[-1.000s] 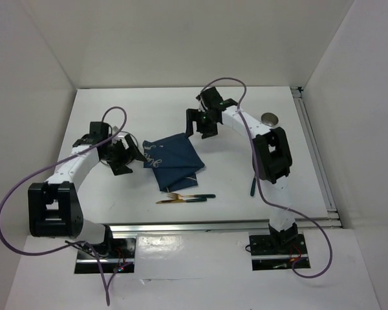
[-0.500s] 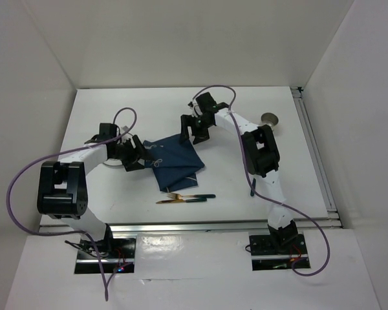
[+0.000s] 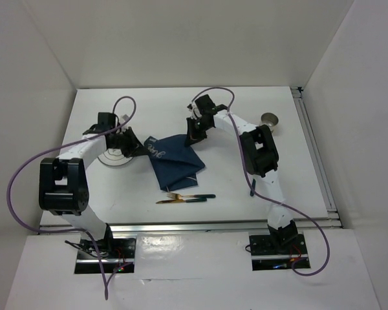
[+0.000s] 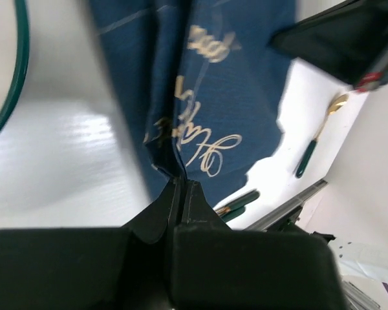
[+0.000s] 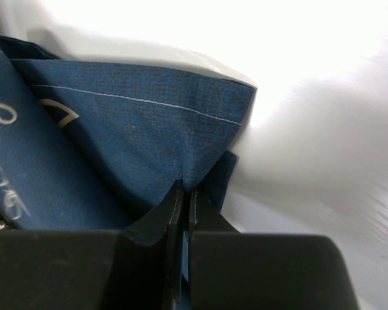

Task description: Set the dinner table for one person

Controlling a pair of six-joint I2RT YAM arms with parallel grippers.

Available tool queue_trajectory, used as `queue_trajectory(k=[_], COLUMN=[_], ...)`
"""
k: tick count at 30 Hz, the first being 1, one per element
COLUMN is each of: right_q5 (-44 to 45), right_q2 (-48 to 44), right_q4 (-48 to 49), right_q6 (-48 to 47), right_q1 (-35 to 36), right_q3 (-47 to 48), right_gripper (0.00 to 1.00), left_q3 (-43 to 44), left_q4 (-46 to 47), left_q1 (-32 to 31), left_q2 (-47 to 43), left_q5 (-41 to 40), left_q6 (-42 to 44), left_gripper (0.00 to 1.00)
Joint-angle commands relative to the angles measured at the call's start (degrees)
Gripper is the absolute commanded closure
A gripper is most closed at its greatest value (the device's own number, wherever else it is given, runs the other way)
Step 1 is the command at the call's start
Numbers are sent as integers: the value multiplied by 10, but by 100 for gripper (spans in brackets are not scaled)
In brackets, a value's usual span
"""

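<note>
With left gripper (image 4: 183, 187) and right gripper (image 5: 186, 187) each clamped on a placemat (image 3: 174, 161) corner, the 2 should likely pull apart evenly, low over the dinner table (image 3: 161, 113).

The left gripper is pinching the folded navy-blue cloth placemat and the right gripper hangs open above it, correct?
No: the right gripper is shut on the navy-blue cloth placemat, per the right wrist view. The left gripper does pinch it.
</note>
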Motion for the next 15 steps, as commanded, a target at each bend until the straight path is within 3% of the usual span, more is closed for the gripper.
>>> queue_trajectory(k=[1,5,15], right_q5=[32,75,55], right_q2=[-56,-91,-131], right_q4=[12,-13,-61], right_q6=[-1,-1,10], right_q1=[-11,-27,-83], right_q3=[23,61,223], right_gripper=[100,100,100], left_q3=[56,151,467], left_q4=[-21,-60,-120], left_q1=[5,16,37], left_q2=[-10,-10,101], left_q5=[15,21,33], left_q6=[30,43,43], left_gripper=[100,100,100])
